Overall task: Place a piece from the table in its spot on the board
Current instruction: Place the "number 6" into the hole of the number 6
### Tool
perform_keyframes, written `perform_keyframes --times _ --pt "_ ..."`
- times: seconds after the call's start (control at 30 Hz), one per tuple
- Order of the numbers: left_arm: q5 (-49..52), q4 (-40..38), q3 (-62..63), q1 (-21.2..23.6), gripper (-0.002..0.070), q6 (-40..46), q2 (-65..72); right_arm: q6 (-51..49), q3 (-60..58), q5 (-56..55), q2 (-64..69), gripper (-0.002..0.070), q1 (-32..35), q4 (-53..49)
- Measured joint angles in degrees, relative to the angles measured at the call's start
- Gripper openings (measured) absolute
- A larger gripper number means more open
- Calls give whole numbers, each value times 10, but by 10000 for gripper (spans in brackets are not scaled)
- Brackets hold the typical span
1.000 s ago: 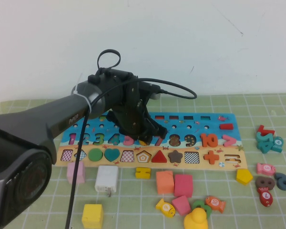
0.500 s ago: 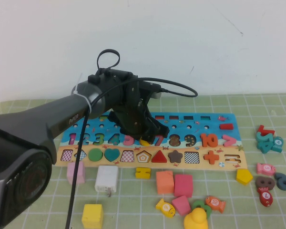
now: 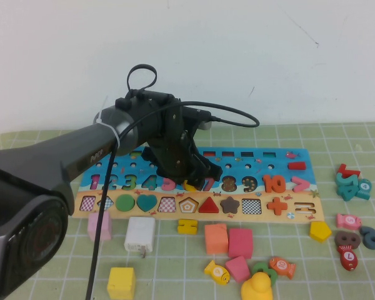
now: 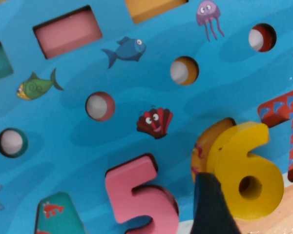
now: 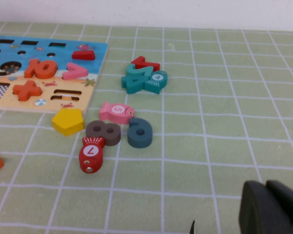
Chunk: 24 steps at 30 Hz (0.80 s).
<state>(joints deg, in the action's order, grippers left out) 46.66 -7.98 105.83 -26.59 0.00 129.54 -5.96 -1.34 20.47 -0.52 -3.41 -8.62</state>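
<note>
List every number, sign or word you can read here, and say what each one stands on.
"1 2 3 4 5 … 7 8 9 10": wooden numerals and empty numeral slots in the long blue-and-tan puzzle board.
"6": small yellow wooden numeral, lying askew over its slot beside the left gripper.
"+", ">": orange and pink signs on the board.
"7": red fish piece.
"5": pink fish piece.
"4": teal fish piece.
White print on the left arm: unreadable.
Right gripper: unmarked.

Green-checked table (image 3: 337, 275); board (image 3: 300, 155); blocks (image 3: 228, 239)

One board (image 3: 287, 164), one yellow 6 (image 4: 246, 175) (tilted).
</note>
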Motion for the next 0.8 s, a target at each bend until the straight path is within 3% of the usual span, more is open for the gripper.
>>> perform_keyframes --times 0.27,0.8 --pt "3 34 0 0 300 -25 0 0 0 0 0 -1 0 0" --pt "-7 49 0 0 291 -30 -48 0 0 0 0 -1 0 0"
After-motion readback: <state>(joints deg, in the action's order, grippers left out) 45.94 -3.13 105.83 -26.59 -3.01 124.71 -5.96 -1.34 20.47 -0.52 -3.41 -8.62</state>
